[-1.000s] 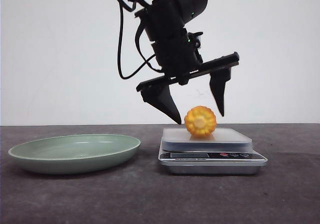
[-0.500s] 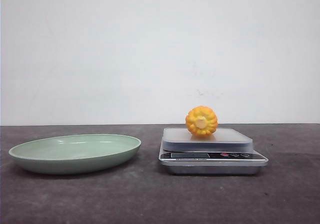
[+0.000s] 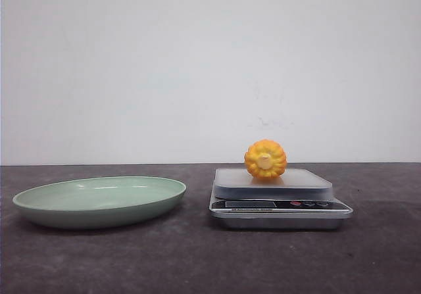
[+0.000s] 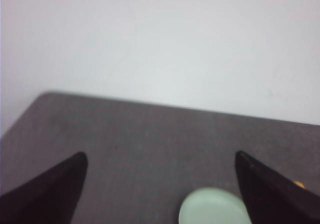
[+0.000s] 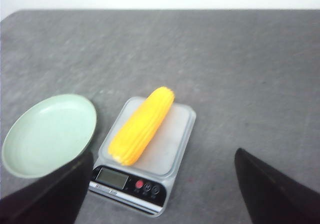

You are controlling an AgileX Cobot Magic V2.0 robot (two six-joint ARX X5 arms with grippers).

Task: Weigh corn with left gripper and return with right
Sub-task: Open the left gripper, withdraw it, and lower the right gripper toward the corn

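Note:
The yellow-orange corn [image 3: 265, 159] lies on the platform of a silver kitchen scale [image 3: 302, 179], its pale cut end facing the front camera. In the right wrist view the corn [image 5: 142, 125] shows as a long cob lying aslant on the scale [image 5: 172, 144]. My right gripper [image 5: 164, 152] is open and empty, high above and in front of the scale. My left gripper [image 4: 159, 154] is open and empty, high above the table, with the green plate [image 4: 215, 209] far below it. Neither gripper shows in the front view.
The green plate [image 3: 99, 198] sits on the dark table left of the scale, and also shows in the right wrist view [image 5: 50, 134]. It holds nothing. A white wall stands behind the table.
Earlier the left gripper hung open around the corn above the scale. It has since risen out of the front view. The corn stays on the scale.

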